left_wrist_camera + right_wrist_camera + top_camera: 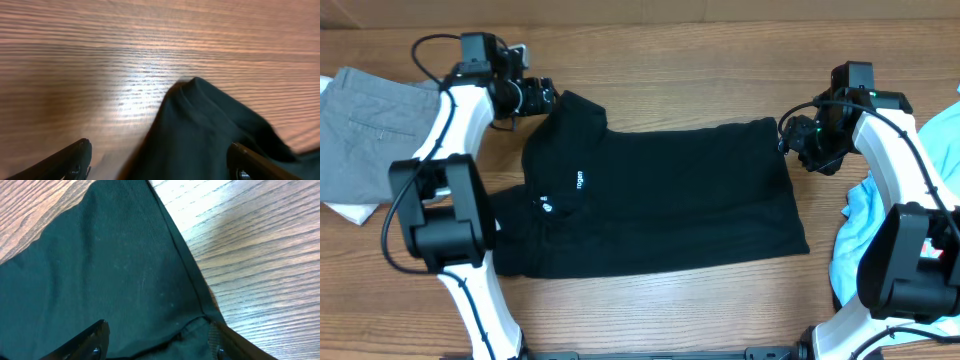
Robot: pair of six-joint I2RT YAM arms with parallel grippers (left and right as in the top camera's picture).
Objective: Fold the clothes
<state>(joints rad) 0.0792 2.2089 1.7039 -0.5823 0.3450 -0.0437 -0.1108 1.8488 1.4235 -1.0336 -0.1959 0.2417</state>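
Note:
The black collared shirt (pixel 650 195) lies flat across the middle of the wooden table, with small white logo marks near its left side. My left gripper (pixel 545 98) is at the shirt's far left corner. In the left wrist view its fingers are spread wide (pixel 160 162) with a peak of black fabric (pixel 210 135) between them. My right gripper (pixel 790 135) is at the shirt's far right corner. Its fingers are open (pixel 160 342) over the hemmed edge of the fabric (pixel 125 270). Neither gripper pinches the cloth. The light blue T-shirt (pixel 860 230) lies crumpled at the right edge.
Grey trousers (pixel 365 120) lie at the far left on a white cloth (pixel 350 212). The base of each arm stands near the front edge, left (pixel 440 220) and right (pixel 910 260). Bare wood (pixel 700 70) shows behind the shirt.

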